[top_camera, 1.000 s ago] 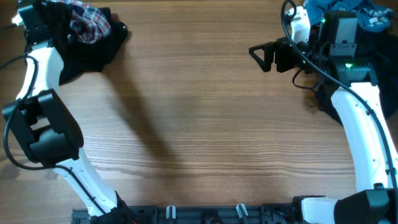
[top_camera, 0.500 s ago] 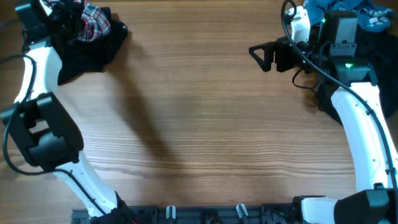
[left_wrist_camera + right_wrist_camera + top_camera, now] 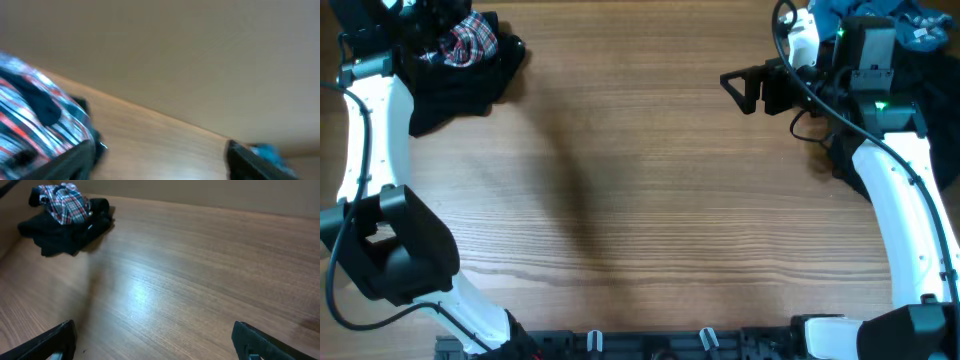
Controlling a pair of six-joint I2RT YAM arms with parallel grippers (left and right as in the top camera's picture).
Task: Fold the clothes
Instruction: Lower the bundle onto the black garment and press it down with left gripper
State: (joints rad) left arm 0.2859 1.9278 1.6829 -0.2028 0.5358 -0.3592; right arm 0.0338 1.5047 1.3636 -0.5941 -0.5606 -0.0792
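Note:
The red, navy and white plaid garment [image 3: 472,42] lies bunched on a black garment [image 3: 460,85] at the table's far left corner. My left gripper [image 3: 432,22] is raised well above the plaid bundle, at its far left. In the blurred left wrist view the plaid [image 3: 35,125] lies left of the spread, empty fingers [image 3: 160,170]. My right gripper [image 3: 745,88] is open and empty over bare table at the far right. Its wrist view shows the plaid [image 3: 62,202] and black [image 3: 65,230] pile far off, beyond the fingers [image 3: 155,350]. A blue garment [image 3: 880,15] lies at the far right corner.
More dark fabric [image 3: 840,150] lies under the right arm beside the blue garment. The wooden table [image 3: 640,200] stretches between the two piles. A black rail [image 3: 650,345] runs along the front edge.
My left arm has swung toward the far left corner, its gripper rising away from the plaid bundle. The plaid has shifted slightly. The right arm has not moved.

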